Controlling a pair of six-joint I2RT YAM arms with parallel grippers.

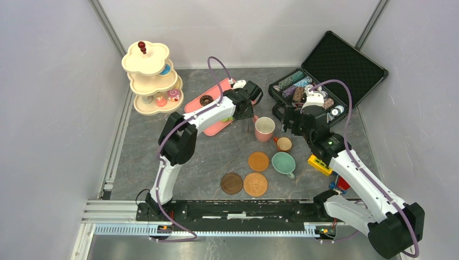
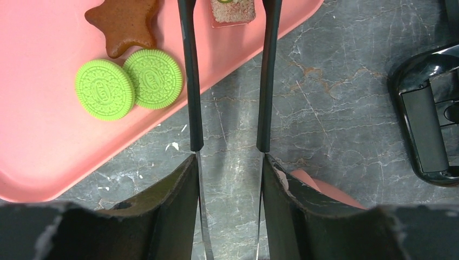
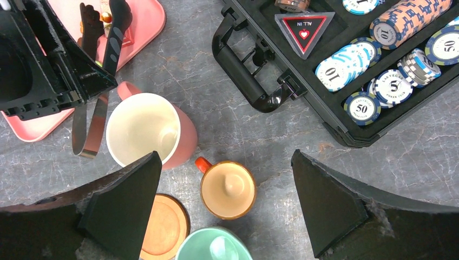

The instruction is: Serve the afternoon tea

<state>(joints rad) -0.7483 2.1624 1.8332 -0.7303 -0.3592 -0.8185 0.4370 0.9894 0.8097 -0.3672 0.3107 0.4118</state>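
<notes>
Pink plastic forms the tray (image 2: 48,146). The only readable writing lies to the right of the tray, in the black case (image 3: 346,135). There the striped chips (image 3: 392,86) show "50", "10" and "5", and a red triangle (image 3: 304,30) reads "ALL IN", upside down in the right wrist view.

The left fingers (image 2: 173,200) are set narrow, clamped on metal tongs (image 2: 192,81). The tongs' long axis runs straight out from the fingers and across the tray's right edge. Their black tips flank a square pastry (image 2: 233,11) on the tray. Two green sandwich biscuits (image 2: 104,89) and a brown star (image 2: 124,24) lie flat just left of the tongs.

The right fingers (image 3: 124,200) are spread wide and hold nothing. They hang above the cups, which stand on the bench just off the tray's right corner. The pink cup (image 3: 143,130) is upright with its handle towards the tray, and it is the nearest cup to the tray. The brown cup (image 3: 227,189) stands between the fingertips, and its orange handle points at the pink cup. The teal cup (image 3: 211,246) and three round coasters (image 1: 258,161) lie farther from the tray, towards the arm bases.

The cream stand (image 1: 153,81) is upright just left of the tray, and pastries (image 1: 173,95) sit on its lower tiers.
</notes>
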